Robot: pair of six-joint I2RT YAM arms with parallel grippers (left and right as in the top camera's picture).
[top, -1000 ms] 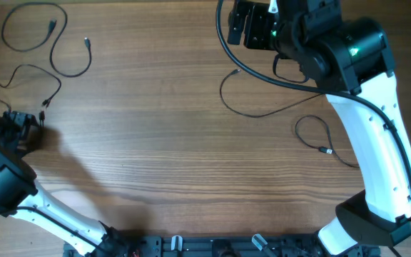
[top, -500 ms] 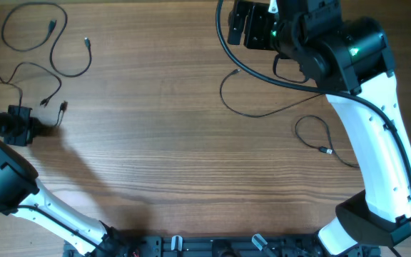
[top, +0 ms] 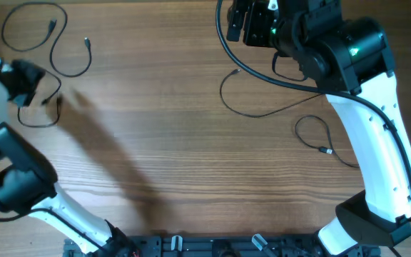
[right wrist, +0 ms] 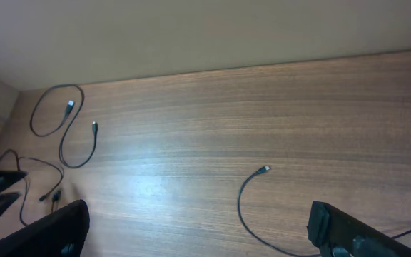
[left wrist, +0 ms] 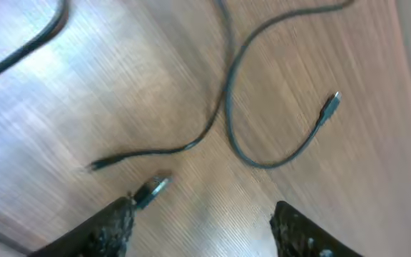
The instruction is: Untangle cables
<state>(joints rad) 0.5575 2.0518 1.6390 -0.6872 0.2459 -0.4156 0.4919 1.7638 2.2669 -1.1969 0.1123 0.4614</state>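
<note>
Judging from its own wrist camera, the left gripper had its two fingers spread apart with bare wood between them, clamped on nothing. A silvery plug lay just beside the left finger; whether it touched could not be told. That view was soft throughout and cut the cords off at its edges. In the overhead view the same gripper was a dark blur, its jaws unreadable there. The right gripper was clipped by the top edge of the overhead view. Its own camera showed the fingers wide apart and empty, well above the table.

The cables lay loose on the wood in two groups, well apart. At the far left were two. One was an S-shaped cable with both plugs in sight. The other was a shorter cable, bent in a loop just beside the left gripper, its upper stretch lost behind the blur. On the right lay a long curved cable with one plug visible, its other end vanishing under the right arm. Near it was a small looped cable with one plug, its tail also running under that arm. Whether those two strands joined there could not be told, so the count was four cables at most, three at least.
</note>
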